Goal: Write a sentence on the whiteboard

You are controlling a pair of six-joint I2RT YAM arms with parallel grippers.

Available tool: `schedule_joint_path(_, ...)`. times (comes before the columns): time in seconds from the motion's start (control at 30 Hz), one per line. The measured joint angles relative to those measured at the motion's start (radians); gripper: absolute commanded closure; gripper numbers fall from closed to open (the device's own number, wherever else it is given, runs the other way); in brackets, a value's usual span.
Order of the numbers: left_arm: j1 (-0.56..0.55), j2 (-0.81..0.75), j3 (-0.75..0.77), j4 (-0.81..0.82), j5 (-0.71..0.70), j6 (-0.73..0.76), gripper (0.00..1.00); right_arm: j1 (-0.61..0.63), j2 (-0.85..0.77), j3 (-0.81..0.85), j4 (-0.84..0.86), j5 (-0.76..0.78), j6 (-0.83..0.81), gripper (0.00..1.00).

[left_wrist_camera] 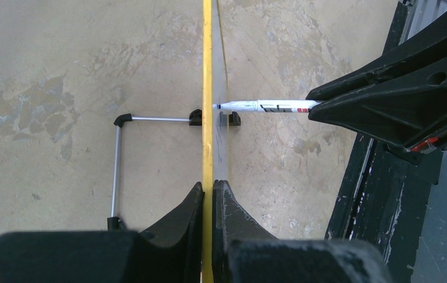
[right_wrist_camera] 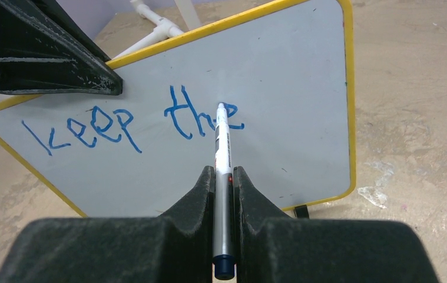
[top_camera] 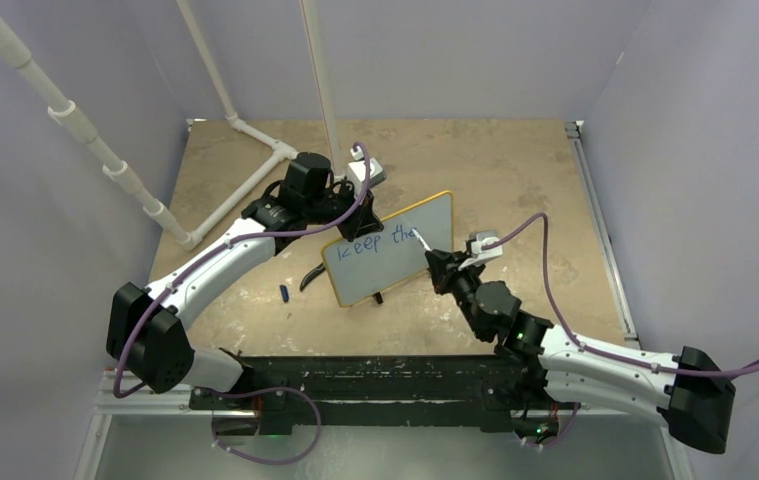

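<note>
The whiteboard (right_wrist_camera: pixel 291 71) bears the sentence (right_wrist_camera: pixel 112 127) in blue handwriting, reading "keep the", while the print on the marker (right_wrist_camera: pixel 222 147) is too small to read.

We count one small rectangular white board (top_camera: pixel 395 265) with a thin yellow frame, two blue handwritten words (right_wrist_camera: pixel 175 112) on it, one slim white marker pen (right_wrist_camera: pixel 222 144), one small blue cap-like piece (top_camera: pixel 284 293), and two black two-finger grippers: left gripper (left_wrist_camera: pixel 209 190), right gripper (right_wrist_camera: pixel 224 174).

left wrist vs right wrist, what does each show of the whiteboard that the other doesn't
Only the left wrist: the whiteboard edge-on and the wire stand behind it. Only the right wrist: the board's face with the sentence, "keep the" in blue. Both: the left gripper clamped on the frame, and the right gripper shut on the marker, tip against the board.
</note>
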Motion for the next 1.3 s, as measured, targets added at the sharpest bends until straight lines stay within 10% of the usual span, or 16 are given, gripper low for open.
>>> schedule_joint_path(0.5,0.0,0.0,0.0,0.0,0.0,0.0,0.99,0.0,-0.153,0.0,-0.123,-0.019,0.0,1.0)
schedule_joint_path(0.93,-0.004,0.039,0.008,0.003,0.007,-0.012,0.52,-0.109,-0.257,0.0,-0.175,-0.055,-0.021,1.0)
schedule_joint_path(1.3,-0.018,0.091,0.1,0.005,0.0,-0.028,0.39,-0.276,-0.213,-0.001,-0.124,-0.251,-0.034,1.0)
